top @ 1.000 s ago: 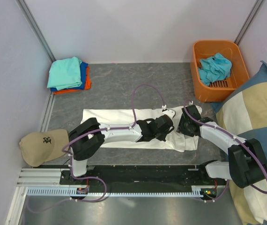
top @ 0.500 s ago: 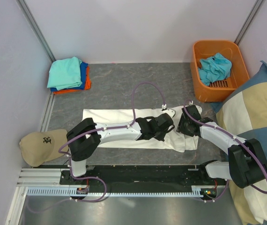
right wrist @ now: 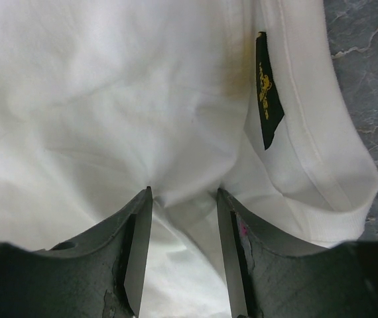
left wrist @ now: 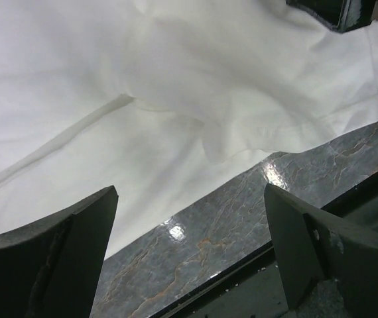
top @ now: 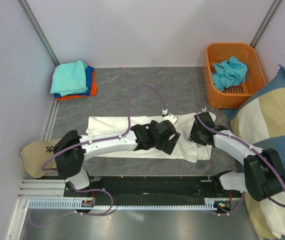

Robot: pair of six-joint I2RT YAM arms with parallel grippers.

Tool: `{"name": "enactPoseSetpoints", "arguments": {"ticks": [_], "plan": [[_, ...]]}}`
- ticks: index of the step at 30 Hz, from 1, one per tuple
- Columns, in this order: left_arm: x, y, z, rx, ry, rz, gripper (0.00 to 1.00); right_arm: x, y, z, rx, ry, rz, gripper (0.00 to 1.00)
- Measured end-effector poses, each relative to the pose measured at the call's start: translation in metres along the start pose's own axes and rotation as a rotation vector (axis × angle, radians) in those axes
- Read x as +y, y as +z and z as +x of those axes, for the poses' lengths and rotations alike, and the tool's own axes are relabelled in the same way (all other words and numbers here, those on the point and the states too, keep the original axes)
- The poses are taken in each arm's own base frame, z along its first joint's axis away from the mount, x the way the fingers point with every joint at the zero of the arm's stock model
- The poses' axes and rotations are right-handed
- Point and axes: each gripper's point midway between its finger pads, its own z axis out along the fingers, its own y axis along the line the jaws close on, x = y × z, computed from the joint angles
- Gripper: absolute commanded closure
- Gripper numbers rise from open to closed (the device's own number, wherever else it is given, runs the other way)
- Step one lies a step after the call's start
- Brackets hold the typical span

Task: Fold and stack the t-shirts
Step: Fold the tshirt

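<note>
A large white t-shirt (top: 117, 125) lies spread lengthwise across the middle of the table. My left gripper (top: 166, 139) hovers over its near right part, open wide with nothing between the fingers; in the left wrist view the gripper (left wrist: 189, 199) frames the shirt's hem (left wrist: 295, 132) and bare table. My right gripper (top: 196, 131) presses on the shirt's right end. In the right wrist view the gripper (right wrist: 184, 192) rests part open on creased white cloth (right wrist: 109, 99), beside a black neck label (right wrist: 266, 99). Folded teal (top: 70, 77), blue (top: 89, 80) and orange (top: 92, 91) t-shirts are stacked at the back left.
An orange basket (top: 210, 85) at the back right holds a crumpled teal t-shirt (top: 228, 72). A tan cap (top: 35, 155) lies at the near left, partly under my left arm. A checked cushion (top: 277, 125) fills the right side. A black rail (top: 147, 185) runs along the near edge.
My left gripper has opened, let go of the white t-shirt and pulled back to the left. The left elbow now covers part of the cap. The right arm has stayed put.
</note>
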Motion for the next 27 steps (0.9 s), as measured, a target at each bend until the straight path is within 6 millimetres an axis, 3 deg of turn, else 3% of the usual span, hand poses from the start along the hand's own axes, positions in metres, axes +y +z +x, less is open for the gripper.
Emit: {"name": "enactPoseSetpoints", "arguments": {"ticks": [6,9,12,15,22,27], "plan": [[0.034,-0.037,-0.029,-0.115,-0.074,-0.046,0.0,0.005,-0.01,-0.016,-0.039,0.005,-0.001,0.47],[0.086,-0.039,-0.033,-0.143,-0.185,-0.118,0.0,0.018,-0.021,-0.044,-0.104,0.012,-0.017,0.47],[0.149,-0.031,-0.021,-0.14,-0.305,-0.237,0.0,0.033,-0.03,-0.075,-0.17,0.012,-0.034,0.47],[0.197,-0.024,0.001,-0.104,-0.388,-0.349,0.0,0.046,-0.033,-0.1,-0.21,0.003,-0.033,0.47],[0.256,-0.029,0.012,-0.104,-0.497,-0.503,0.0,0.057,-0.028,-0.141,-0.254,-0.017,0.002,0.46],[0.298,-0.026,0.027,-0.069,-0.576,-0.611,0.0,0.044,-0.014,-0.156,-0.252,0.001,0.056,0.46]]}}
